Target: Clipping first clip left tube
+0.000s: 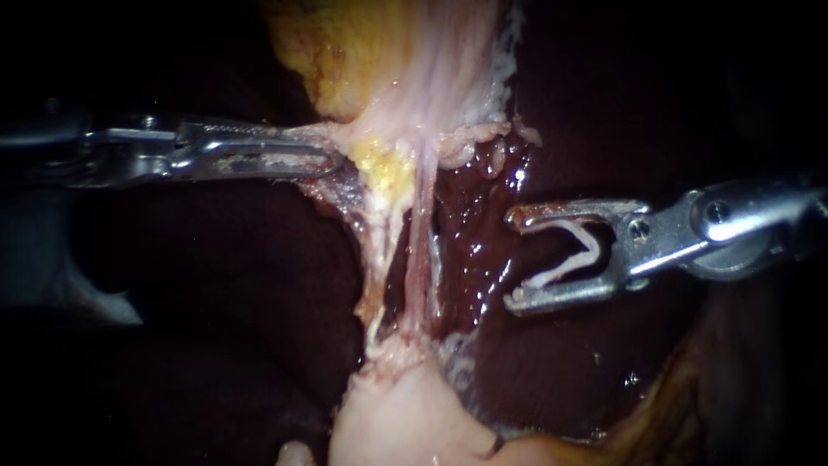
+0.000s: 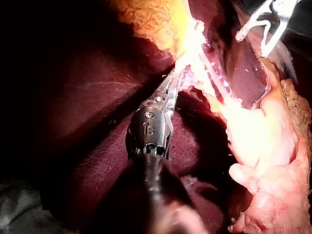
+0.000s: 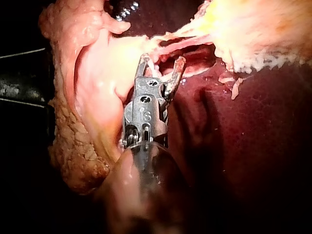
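Right instrument (clip in jaws) near tube

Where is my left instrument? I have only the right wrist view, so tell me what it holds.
Observer: In the endoscope view the left instrument has its jaws shut on pale tissue beside the yellow fat, at the upper end of the tubes.
Operator: Now report the gap between my right jaws and those tubes.
Observer: The right instrument stands apart from the tubes, with wet dark liver showing between them.
Operator: Check the clip.
Observer: A white clip is held between the right jaws, which stand wide apart. Its legs spread toward the tubes.
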Tool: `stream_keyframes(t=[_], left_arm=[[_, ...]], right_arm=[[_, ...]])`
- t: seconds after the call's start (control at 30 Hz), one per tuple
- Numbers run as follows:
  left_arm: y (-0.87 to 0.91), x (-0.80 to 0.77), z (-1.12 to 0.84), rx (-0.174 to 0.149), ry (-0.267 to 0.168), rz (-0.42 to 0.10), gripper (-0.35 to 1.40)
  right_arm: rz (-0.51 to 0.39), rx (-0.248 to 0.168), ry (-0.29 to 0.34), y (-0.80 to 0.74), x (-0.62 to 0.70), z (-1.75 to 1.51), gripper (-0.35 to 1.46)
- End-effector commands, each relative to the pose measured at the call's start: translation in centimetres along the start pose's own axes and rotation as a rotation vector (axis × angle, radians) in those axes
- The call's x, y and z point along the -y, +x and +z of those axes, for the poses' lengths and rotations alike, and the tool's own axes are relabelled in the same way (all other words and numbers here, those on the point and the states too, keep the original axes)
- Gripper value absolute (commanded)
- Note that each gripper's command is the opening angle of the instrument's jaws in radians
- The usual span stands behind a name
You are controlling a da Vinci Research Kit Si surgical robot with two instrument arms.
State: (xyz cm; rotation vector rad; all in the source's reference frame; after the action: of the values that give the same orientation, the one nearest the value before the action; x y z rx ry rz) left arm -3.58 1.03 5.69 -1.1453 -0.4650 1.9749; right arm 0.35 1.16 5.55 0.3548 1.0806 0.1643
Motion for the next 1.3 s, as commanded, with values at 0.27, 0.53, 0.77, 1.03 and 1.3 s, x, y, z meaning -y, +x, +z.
stream_keyframes(t=[0.27, 0.53, 0.77, 1.03, 1.3], left_arm=[[0.27, 0.07, -0.41, -0.003, -0.009, -0.011, -0.35], [0.57, 0.03, -1.07, -0.044, 0.020, -0.036, -0.35], [0.54, -0.01, -1.09, -0.045, 0.026, -0.037, -0.35], [0.52, -0.03, -1.04, -0.046, 0.030, -0.036, -0.35], [0.53, -0.05, -1.03, -0.047, 0.035, -0.037, -0.35]], right_arm=[[0.001, 0.000, -0.001, 0.00, 0.00, 0.01, 0.49], [0.001, 0.000, -0.001, 0.00, 0.00, 0.01, 0.49], [0.003, -0.002, 0.011, 0.07, 0.03, 0.12, 0.49], [0.069, -0.013, 0.102, 0.19, 0.26, 0.62, 0.49], [0.116, -0.010, 0.128, 0.20, 0.35, 1.20, 0.49]])
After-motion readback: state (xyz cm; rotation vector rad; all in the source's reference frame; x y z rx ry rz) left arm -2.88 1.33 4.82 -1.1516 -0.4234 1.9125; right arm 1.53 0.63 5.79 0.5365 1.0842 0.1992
